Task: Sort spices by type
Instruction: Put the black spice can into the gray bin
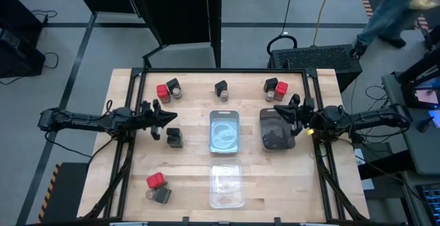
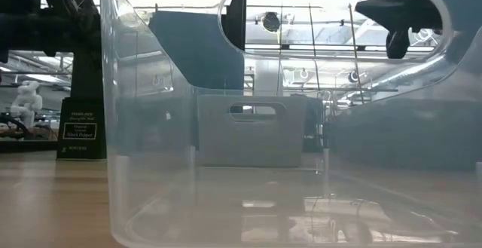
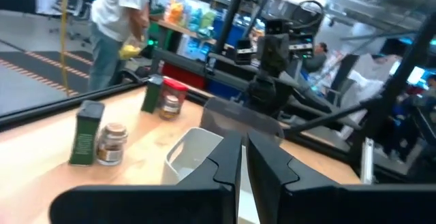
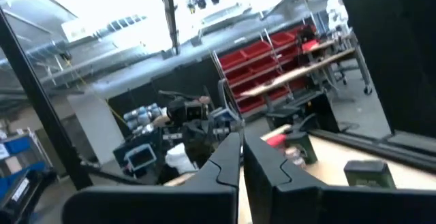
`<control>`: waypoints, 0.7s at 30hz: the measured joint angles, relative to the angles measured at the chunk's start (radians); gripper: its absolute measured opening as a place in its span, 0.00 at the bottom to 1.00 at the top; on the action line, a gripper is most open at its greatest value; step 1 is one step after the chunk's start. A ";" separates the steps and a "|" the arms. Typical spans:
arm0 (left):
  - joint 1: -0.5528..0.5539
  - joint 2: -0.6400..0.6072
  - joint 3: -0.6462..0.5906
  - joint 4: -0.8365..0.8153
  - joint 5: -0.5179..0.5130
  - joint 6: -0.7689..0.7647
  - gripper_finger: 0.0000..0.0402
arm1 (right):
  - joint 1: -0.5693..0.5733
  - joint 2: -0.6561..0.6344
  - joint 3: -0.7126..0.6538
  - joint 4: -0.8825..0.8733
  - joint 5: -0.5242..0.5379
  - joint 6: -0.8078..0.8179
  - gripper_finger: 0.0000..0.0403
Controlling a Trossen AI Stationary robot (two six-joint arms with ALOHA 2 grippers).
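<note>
High view: we see our left pincer (image 1: pixel 170 115) at nine o'clock and right pincer (image 1: pixel 280 110) at three, both nearly closed and empty. Spices lie scattered on the counter (image 1: pixel 185 178): a red block (image 1: pixel 156 180) at seven, a black block (image 1: pixel 174 137) left of the clear tray (image 1: pixel 224 131).

Three trays (image 1: pixel 224 131) are set mid-desk (image 1: pixel 192 185): two side by side, the third nearer the front edge. Spices (image 1: pixel 168 91) are grouped along the back edge, left of the trays and at the front left.

Robotics lab or workshop — wooden bench (image 1: pixel 192 178) on dark metal frame, red storage bins (image 4: pixel 272 64) on shelving, floor cables (image 1: pixel 302 13), person (image 3: pixel 119 26) standing at workstation behind.
</note>
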 joint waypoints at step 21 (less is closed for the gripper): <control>-0.095 0.191 0.399 -0.443 0.103 0.041 0.07 | 0.015 0.331 0.343 -0.341 -0.162 -0.082 0.07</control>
